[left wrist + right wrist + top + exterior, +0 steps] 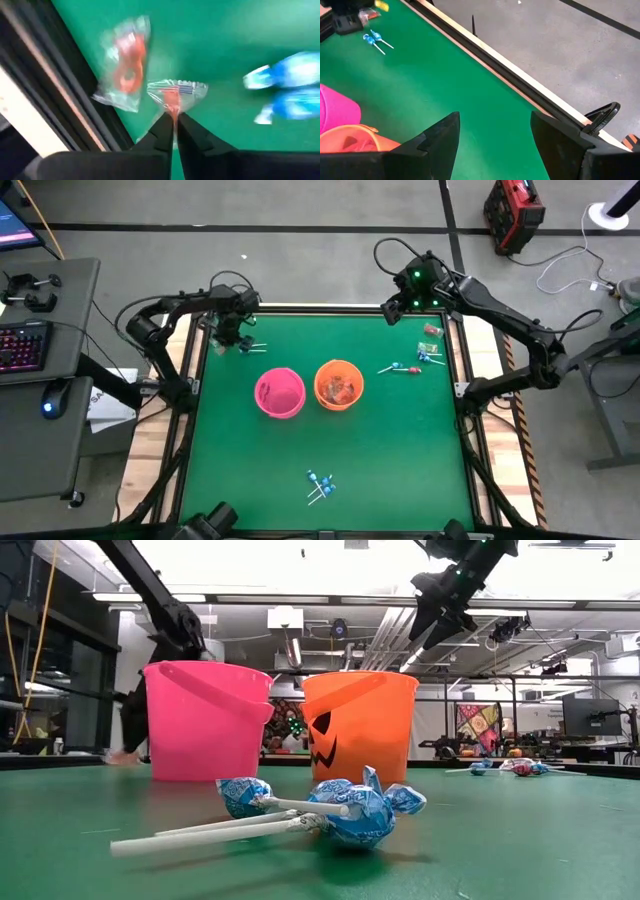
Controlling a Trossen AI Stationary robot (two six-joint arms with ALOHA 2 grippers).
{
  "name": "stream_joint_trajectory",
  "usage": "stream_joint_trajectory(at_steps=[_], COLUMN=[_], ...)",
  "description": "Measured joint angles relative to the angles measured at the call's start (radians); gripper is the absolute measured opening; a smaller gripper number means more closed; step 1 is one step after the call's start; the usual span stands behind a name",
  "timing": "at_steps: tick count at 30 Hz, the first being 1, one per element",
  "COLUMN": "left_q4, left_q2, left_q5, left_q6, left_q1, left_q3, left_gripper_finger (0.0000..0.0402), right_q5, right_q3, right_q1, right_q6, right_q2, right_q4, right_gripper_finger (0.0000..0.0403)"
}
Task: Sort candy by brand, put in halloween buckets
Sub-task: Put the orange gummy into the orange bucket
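My left gripper (pixel 174 120) is at the table's far left corner (pixel 236 342), pointing steeply down and shut on a small red-and-clear wrapped candy (pixel 176 94). A second red-and-clear piece (pixel 124 65) lies beside it on the green mat, and two blue-headed lollipops (pixel 290 85) lie a little farther off. The pink bucket (pixel 279 392) and the orange bucket (pixel 339 384) stand side by side mid-table; the orange one holds candy. My right gripper (pixel 492 145) hangs open high over the far right part of the table (pixel 402 302), holding nothing. My left gripper pinches the near end of the red-and-clear candy's wrapper (pixel 173 111) between its two fingertips. The fingers come from above, slanting down. The wrapper's fanned end spreads out beyond the tips; whether the piece is off the mat does not show.
More candy lies at the far right: blue lollipops (pixel 405 367) and small wrapped pieces (pixel 432 330). A bunch of blue lollipops (pixel 320 485) lies near the front edge, large in the low view (pixel 350 812). A raised frame (pixel 320 308) runs around the mat.
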Motion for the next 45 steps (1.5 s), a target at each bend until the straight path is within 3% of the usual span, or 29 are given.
stream_joint_trajectory(at_steps=[5, 9, 12, 15, 19, 21, 25, 33, 39, 45], left_q4=[0.031, 0.141, 0.211, 0.250, 0.396, 0.532, 0.757, 0.935, 1.010, 1.002], left_q2=[-0.168, -0.335, -0.428, -0.471, -0.454, -0.424, -0.336, -0.164, -0.092, -0.116], left_q5=[0.020, 0.148, 0.229, 0.242, 0.199, 0.138, 0.107, 0.291, 0.324, 0.392], left_q6=[-0.004, -0.007, -0.075, -0.136, -0.181, -0.181, -0.168, -0.156, -0.151, -0.167], left_q1=[-0.021, -0.125, -0.281, -0.494, -0.752, -0.824, -0.837, -0.802, -0.803, -0.772], left_q3=[0.081, 0.120, 0.120, 0.120, 0.118, 0.119, 0.119, 0.119, 0.119, 0.119], left_gripper_finger=[0.0002, 0.0001, 0.0000, 0.0000, 0.0000, 0.0000, 0.0000, 0.0025, 0.0108, 0.0203], right_q5=[0.004, 0.006, 0.008, 0.008, 0.008, 0.008, 0.008, 0.008, 0.008, 0.008], right_q3=[0.000, 0.000, 0.000, 0.000, 0.000, 0.000, 0.000, 0.000, 0.000, 0.000], right_q1=[0.000, 0.000, 0.000, 0.000, 0.000, 0.000, 0.000, 0.000, 0.000, 0.000], right_q6=[0.000, 0.000, 0.001, 0.002, 0.003, 0.010, 0.027, 0.027, 0.043, 0.055], right_q2=[0.000, 0.000, 0.000, 0.000, 0.000, 0.000, 0.000, 0.000, 0.000, 0.000], right_q4=[0.000, 0.001, 0.001, 0.001, 0.001, 0.001, 0.009, 0.007, -0.026, -0.072], right_gripper_finger=[0.0236, 0.0236, 0.0236, 0.0236, 0.0236, 0.0236, 0.0236, 0.0236, 0.0236, 0.0236])
